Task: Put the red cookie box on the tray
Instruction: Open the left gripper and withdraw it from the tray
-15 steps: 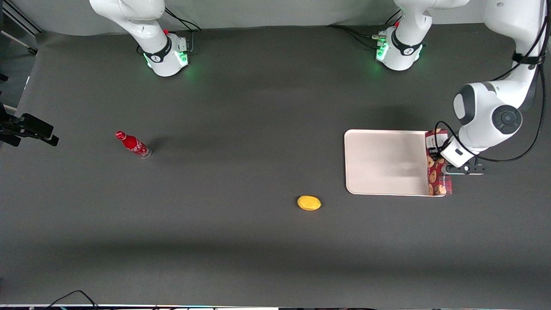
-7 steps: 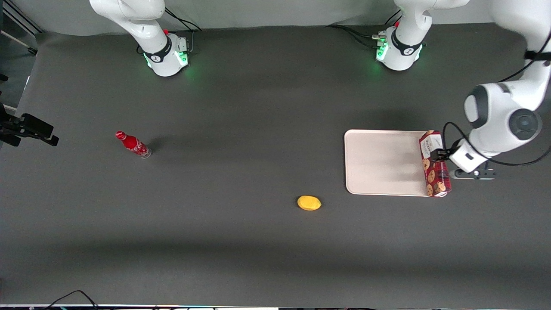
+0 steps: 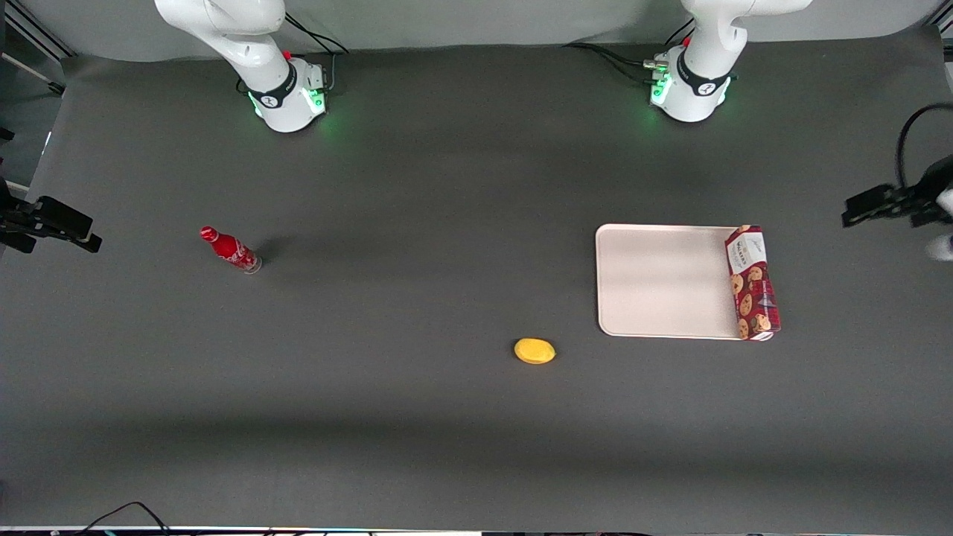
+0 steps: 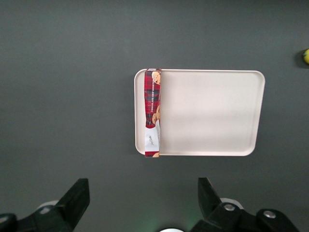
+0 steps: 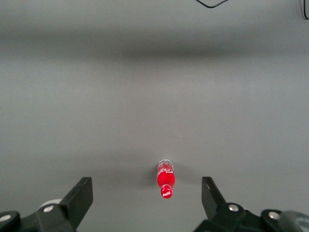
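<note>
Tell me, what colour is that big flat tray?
Pale cream-pink tray, clearest in the left wrist view.

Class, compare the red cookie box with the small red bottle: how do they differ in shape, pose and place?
The red cookie box is a long flat-sided carton; the red bottle is round with a narrow neck. The box lies along the edge of the tray; the bottle stands on the bare table, toward the parked arm's end. Both are red. The open gripper hangs high above the box, touching neither.

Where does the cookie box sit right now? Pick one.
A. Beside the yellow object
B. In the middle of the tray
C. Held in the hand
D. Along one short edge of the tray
D: the cookie box lies along the short edge of the tray toward the working arm's end; the hand is open and well clear.
</note>
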Motion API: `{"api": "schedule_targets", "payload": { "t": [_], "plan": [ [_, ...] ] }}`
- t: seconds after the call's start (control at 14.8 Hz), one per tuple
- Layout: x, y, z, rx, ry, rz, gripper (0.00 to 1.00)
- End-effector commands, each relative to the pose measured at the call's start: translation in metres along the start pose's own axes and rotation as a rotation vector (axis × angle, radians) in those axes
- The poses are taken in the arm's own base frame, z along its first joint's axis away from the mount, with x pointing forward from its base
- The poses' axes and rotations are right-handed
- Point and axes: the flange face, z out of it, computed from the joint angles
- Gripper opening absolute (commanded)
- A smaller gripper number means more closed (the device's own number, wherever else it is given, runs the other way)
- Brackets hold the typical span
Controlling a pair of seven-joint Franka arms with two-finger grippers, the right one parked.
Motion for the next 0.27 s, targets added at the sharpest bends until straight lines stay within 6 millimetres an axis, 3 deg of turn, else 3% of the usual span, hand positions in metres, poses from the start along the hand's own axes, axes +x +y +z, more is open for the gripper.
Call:
{"api": "schedule_targets", "payload": {
  "t": [0.0, 0.2],
  "plan": [
    [0.0032, 0.0091, -0.0372, 0.011, 0.001, 0.005, 1.0],
    [0.0008, 0.0087, -0.0447, 0.01, 0.001, 0.014, 1.0]
  ]
}}
